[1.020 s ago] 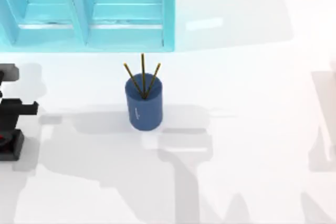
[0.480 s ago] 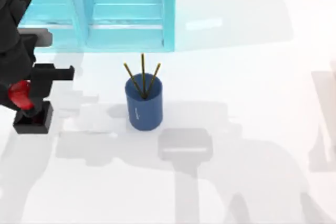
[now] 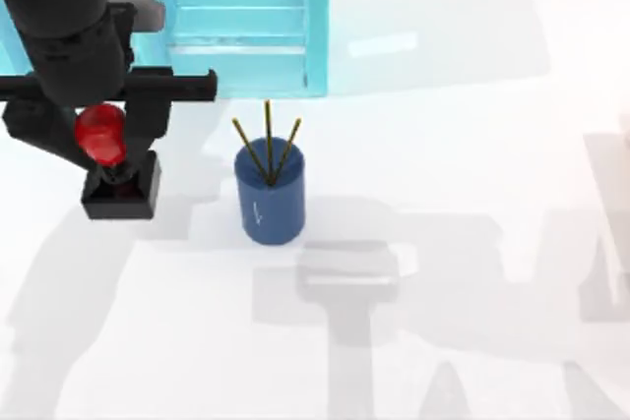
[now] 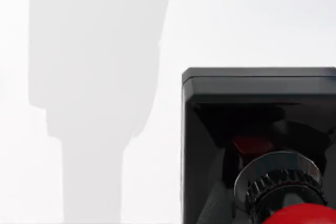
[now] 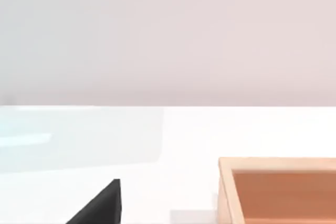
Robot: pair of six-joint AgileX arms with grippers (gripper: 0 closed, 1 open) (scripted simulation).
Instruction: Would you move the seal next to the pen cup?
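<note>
The seal (image 3: 120,189), a black square block under a glossy red knob, is held in my left gripper (image 3: 98,135), whose fingers are shut on the knob. It sits left of the pen cup (image 3: 269,196), with a clear gap between them. The pen cup is a dark blue cylinder holding three thin pencils, standing upright near the table's middle. The left wrist view looks down on the seal's block (image 4: 257,85) over the white table. My right gripper (image 5: 100,208) shows as a black wedge in the right wrist view, parked off to the right.
A translucent cyan cabinet (image 3: 236,27) stands at the back left, close behind my left arm. A wooden box (image 5: 278,187) lies near my right arm. White tabletop (image 3: 463,145) stretches to the right of the cup.
My left gripper has carried the seal from the table's left edge rightward and toward the back, closing much of the distance to the pen cup. The cup has not moved.
</note>
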